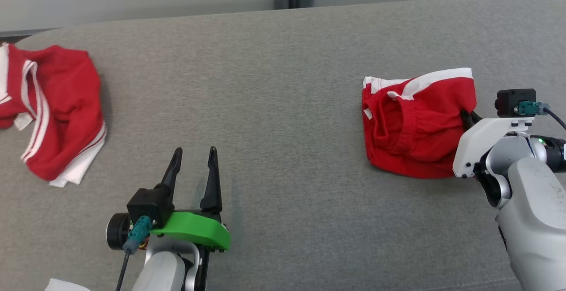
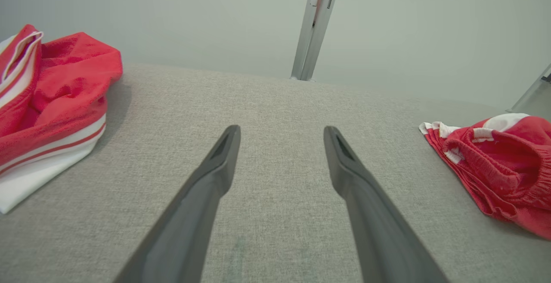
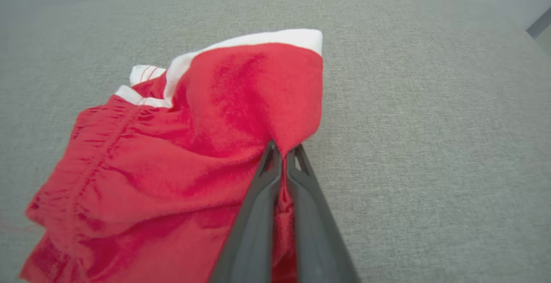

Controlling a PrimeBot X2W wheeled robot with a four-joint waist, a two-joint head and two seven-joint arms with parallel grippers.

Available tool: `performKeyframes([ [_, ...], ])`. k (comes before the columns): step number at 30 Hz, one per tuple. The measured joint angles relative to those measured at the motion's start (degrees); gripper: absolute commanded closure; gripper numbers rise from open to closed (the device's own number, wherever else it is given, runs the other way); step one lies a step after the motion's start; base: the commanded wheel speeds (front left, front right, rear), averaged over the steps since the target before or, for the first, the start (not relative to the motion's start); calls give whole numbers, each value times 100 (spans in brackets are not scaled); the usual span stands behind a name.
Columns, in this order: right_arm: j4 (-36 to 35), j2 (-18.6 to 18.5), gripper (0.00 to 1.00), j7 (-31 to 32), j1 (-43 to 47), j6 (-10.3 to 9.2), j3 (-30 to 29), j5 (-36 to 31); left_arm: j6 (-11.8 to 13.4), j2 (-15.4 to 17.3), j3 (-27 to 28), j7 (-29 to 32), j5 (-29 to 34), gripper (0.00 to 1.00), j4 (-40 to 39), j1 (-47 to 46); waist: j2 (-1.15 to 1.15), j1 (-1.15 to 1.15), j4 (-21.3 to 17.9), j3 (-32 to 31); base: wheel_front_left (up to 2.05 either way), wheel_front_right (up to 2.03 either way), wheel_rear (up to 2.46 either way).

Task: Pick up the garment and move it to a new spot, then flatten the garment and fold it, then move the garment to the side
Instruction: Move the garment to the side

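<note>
Your right gripper [image 3: 282,153] jaws pinch the crumpled red-white cloth garment [image 1: 411,127], nr desk's [image 1: 283,83] right edge. Left gripper [image 1: 195,150] jaws wide.

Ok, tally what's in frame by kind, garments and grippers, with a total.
Red-and-white garments: 2 (the shorts, and a second garment lying far left)
Grippers: 2 (left gripper open, right gripper shut on the shorts' edge)
Total: 4

The crumpled red fabric garment with white trim [image 1: 411,127] is bunched at the right, its edge pinched by the right gripper [image 3: 284,156].
</note>
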Motion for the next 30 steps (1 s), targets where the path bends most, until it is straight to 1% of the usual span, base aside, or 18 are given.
performKeyframes([
  [5, 126, 99, 100, -438, -188, 0, -71, -109, -80, 19, -41, 0, 168, 0, 5, -176, 0, 0, -635, 168, 0, 0, 0],
  [9, 304, 205, 100, -602, -303, 0, -105, -142, -104, 25, -100, 0, 231, 0, 12, -263, 0, 0, -1065, 319, 0, 0, 0],
  [12, 450, 214, 100, -702, -410, 0, -152, -165, -114, 34, -138, 0, 246, 0, 4, -313, 0, 0, -1283, 457, 0, 0, 0],
  [14, 553, 219, 100, -756, -504, 0, -167, -192, -126, 52, -160, 0, 257, 0, -3, -335, 0, 0, -1361, 566, 0, 0, 0],
  [18, 728, 134, 100, -859, -760, 0, -122, -243, -97, 115, -153, 3, 278, 0, -74, -367, 0, 0, -1385, 776, 0, 0, 0],
  [22, 965, -115, 100, -850, -1189, 0, -10, -325, -54, 174, -120, 40, 285, 0, -201, -391, 0, 0, -1228, 899, 0, 0, 0],
  [25, 1110, -432, 100, -854, -1534, 1, 70, -481, -25, 200, -103, 47, 285, 0, -301, -427, 0, 0, -1065, 974, 0, 0, 0],
  [30, 1494, -1183, 100, -935, -2053, 0, -18, -910, 4, 256, -111, 74, 294, 0, -461, -476, 0, 0, -789, 1157, 0, 0, 0],
])
